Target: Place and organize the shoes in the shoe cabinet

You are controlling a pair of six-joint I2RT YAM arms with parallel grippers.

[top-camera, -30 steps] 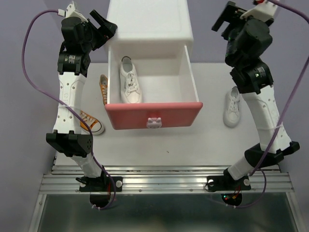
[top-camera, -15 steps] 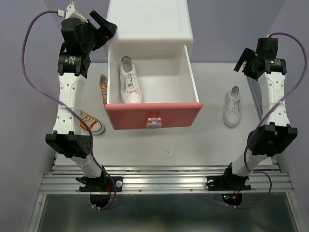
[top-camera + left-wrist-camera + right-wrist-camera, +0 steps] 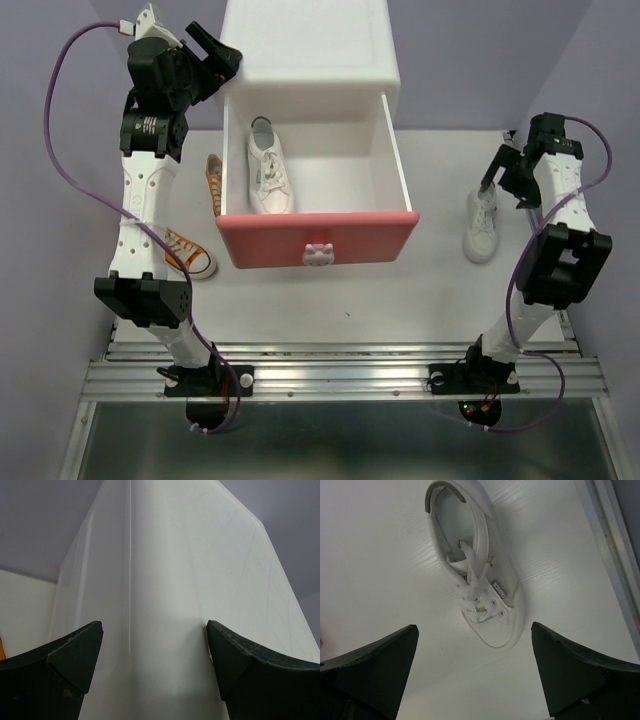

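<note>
The white table (image 3: 350, 300) carries the small white plastic shoe cabinet (image 3: 310, 45), which stands at the far middle. Its one visible drawer, white inside with a pink front (image 3: 270, 245), is pulled out towards the arm bases.

The left gripper (image 3: 215, 48) is up at the cabinet's front left corner, jaws spread wide. In the left wrist view its black fingers (image 3: 60, 660) sit either side of the cabinet's white wall. They grip nothing, and whether they touch the wall cannot be told. The right gripper (image 3: 473, 626) hangs right of the cabinet, jaws fully apart and empty, above a white lace-up sneaker (image 3: 480, 585) lying on the table.

There are four sneakers, two white and two orange. The second white sneaker (image 3: 268, 170) lies in the left part of the drawer, toe towards the pink front. Two orange sneakers with white soles lie on the table left of the cabinet: one (image 3: 214, 180) just beside the drawer, the other (image 3: 188, 255) nearer the bases, partly hidden by the left arm.

A single white bunny-shaped knob (image 3: 318, 253) sits at the middle of the drawer front
</note>
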